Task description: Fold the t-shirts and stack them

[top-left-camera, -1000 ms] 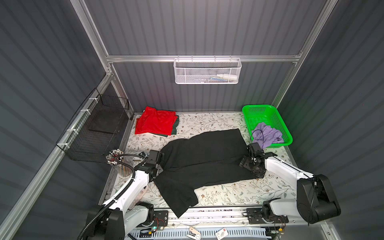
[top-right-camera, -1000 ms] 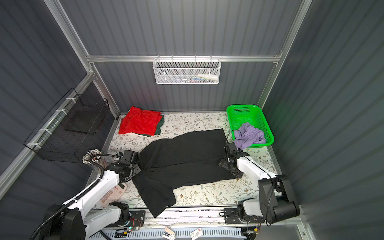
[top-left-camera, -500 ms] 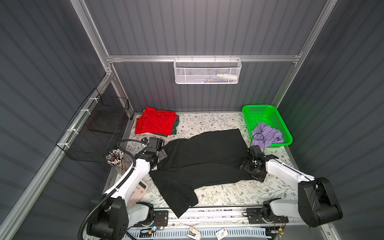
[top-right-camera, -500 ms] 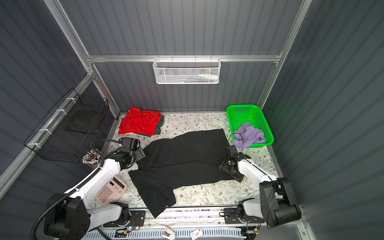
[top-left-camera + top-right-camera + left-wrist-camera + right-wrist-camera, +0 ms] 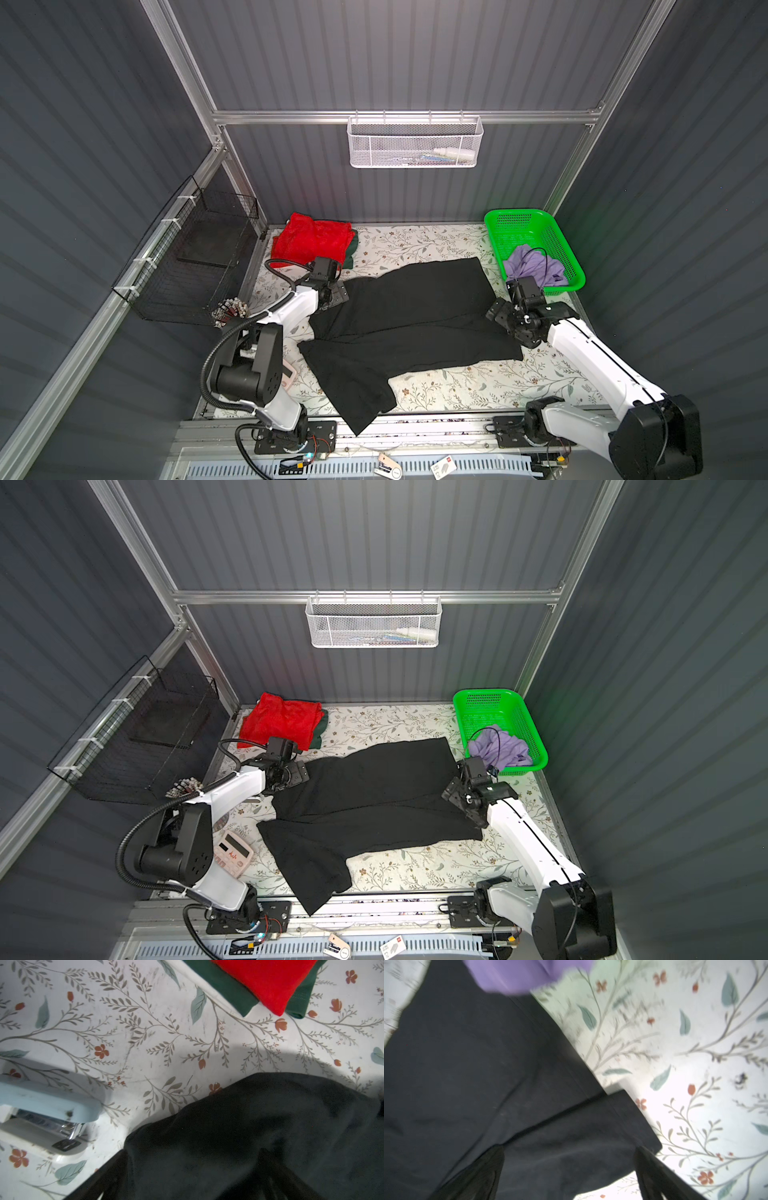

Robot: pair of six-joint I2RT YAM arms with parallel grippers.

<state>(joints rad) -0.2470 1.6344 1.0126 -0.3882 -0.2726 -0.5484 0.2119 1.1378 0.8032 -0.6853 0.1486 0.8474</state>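
The large black t-shirt (image 5: pixel 407 316) (image 5: pixel 370 796) lies spread across the middle of the flowered table, one end trailing over the front edge. My left gripper (image 5: pixel 337 293) (image 5: pixel 298 773) is open over the shirt's left end; in the left wrist view the gripper (image 5: pixel 193 1153) has black cloth (image 5: pixel 249 1126) lying flat under it. My right gripper (image 5: pixel 496 313) (image 5: pixel 451 791) (image 5: pixel 569 1151) is open above the shirt's right corner (image 5: pixel 467 1064). The red t-shirt (image 5: pixel 311 243) (image 5: pixel 270 978) rests folded on the dark green one (image 5: pixel 352 253) (image 5: pixel 228 987) at the back left. The lavender t-shirt (image 5: pixel 536 270) (image 5: pixel 519 972) lies crumpled in the basket.
The bright green basket (image 5: pixel 552 232) stands at the back right. A black wire basket (image 5: pixel 199 257) hangs on the left wall and a white mesh one (image 5: pixel 415 141) on the back wall. A calculator (image 5: pixel 232 854) and a pale blue stapler (image 5: pixel 47 1103) lie at the left.
My left gripper has opened and moved toward the back along the black shirt's left end. The right gripper has risen and stays open.
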